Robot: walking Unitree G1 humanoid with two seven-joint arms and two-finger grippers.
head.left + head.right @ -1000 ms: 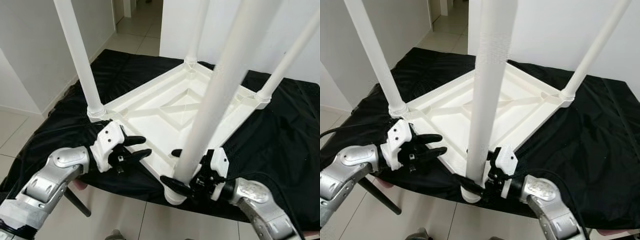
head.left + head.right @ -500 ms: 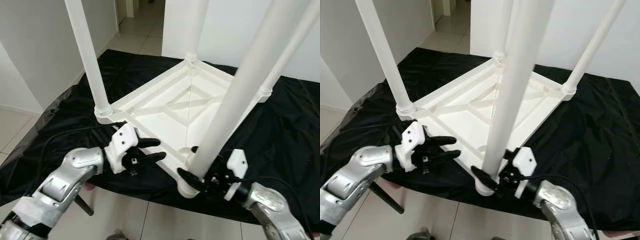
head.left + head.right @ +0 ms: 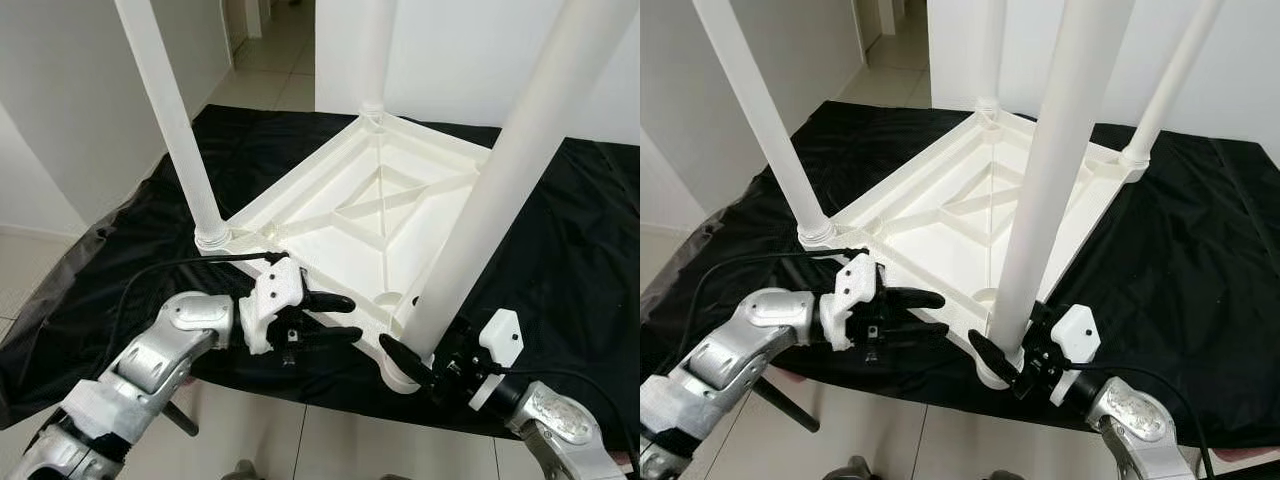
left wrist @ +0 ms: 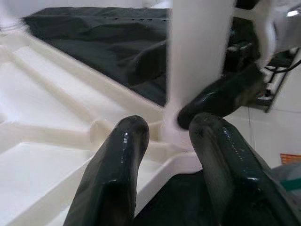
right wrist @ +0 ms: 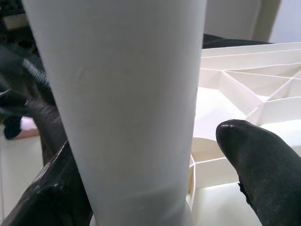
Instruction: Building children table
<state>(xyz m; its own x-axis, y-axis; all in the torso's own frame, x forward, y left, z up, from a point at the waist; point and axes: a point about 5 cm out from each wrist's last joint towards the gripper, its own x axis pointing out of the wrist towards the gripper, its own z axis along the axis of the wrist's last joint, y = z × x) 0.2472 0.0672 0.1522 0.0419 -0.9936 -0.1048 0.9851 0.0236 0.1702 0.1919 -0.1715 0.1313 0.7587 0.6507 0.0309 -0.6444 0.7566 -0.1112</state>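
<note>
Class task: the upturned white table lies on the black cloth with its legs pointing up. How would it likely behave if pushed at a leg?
The table looks like hollow ribbed plastic, so probably light. It may slide on the glossy black cloth. Its tall legs, like the one at the right claw, would likely give leverage to tip it.

A black cloth [image 3: 140, 240] covers the supporting surface, draping over its near edge above a pale tiled floor [image 3: 270, 80]. Directly on the cloth lies a white plastic tabletop [image 3: 350, 225], upside down with its ribbed underside up, and 4 white legs [image 3: 165, 110] stand at its corners.
</note>
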